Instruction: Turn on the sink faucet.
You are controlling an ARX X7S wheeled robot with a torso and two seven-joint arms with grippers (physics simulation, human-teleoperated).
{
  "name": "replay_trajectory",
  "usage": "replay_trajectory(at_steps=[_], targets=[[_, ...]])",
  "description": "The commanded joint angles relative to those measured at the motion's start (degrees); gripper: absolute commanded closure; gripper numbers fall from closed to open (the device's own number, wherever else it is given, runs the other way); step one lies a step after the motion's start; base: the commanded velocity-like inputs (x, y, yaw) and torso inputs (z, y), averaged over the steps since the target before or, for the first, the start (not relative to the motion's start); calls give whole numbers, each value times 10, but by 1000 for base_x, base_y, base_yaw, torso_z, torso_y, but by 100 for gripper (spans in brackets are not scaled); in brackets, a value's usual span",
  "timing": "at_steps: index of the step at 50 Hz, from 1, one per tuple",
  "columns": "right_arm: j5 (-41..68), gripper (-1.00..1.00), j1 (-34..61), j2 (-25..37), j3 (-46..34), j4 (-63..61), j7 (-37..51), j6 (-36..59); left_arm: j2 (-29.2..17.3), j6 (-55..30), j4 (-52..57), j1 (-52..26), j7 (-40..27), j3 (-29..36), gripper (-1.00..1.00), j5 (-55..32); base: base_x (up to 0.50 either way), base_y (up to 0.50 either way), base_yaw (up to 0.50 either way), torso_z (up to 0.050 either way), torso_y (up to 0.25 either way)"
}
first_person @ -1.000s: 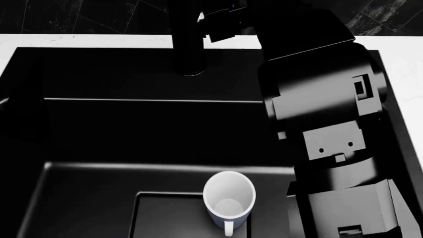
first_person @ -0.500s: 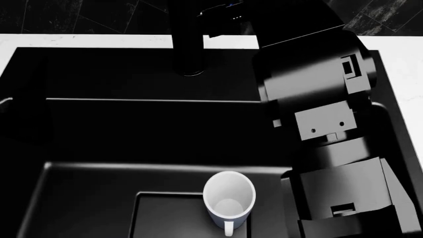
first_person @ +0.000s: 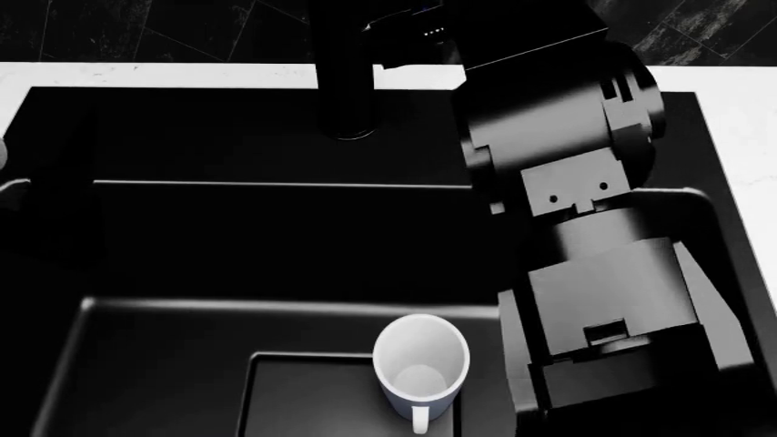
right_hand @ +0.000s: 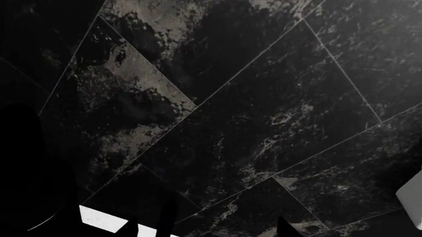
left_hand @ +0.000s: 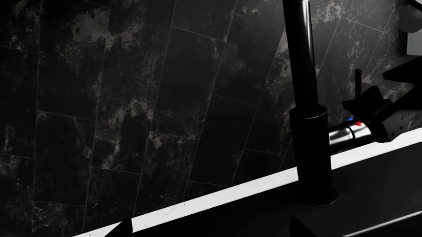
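The sink faucet [first_person: 346,77] is a tall black post at the back rim of the sink [first_person: 243,237]. In the left wrist view the post [left_hand: 310,138] has a chrome side stub with red and blue dots [left_hand: 349,133] and a thin black lever [left_hand: 358,81]. My right gripper [first_person: 407,36] is at that lever. In the right wrist view its fingertips are apart [right_hand: 205,231], with a thin dark rod [right_hand: 168,217] between them, nearer one finger. My left gripper [left_hand: 212,232] is open and empty, facing the faucet from a distance.
A white cup [first_person: 420,364] stands in the recessed drain area at the front of the basin. My right arm [first_person: 583,273] spans the basin's right side. White countertop [first_person: 741,100] frames the sink, with a dark tiled wall [left_hand: 132,98] behind.
My right arm has swung left toward the faucet and its wrist has rolled. The gripper stays at the lever. The cup has not moved.
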Motion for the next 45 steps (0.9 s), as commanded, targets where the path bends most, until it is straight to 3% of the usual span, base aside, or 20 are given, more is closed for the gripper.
replay_trajectory(at_steps=[1,30,35,45], targets=[[47,-100,33,-23,-55,83,-3,-51,8,20,3,8,18,-17,-100,-9,0,0,0,0,0],[330,-100,91,-24,-332,210,30,-142,13,-8,23,2,-4,-34,-100,-54,0,0,0,0,0],[321,-100,100,-23,-315,211,27,-145,11,-5,22,2,-8,-32,-100,-60,0,0,0,0,0],[237,-100,103,1,-202,211,36,-133,11,-11,28,4,-20,-40,-100,-77,0,0,0,0,0]])
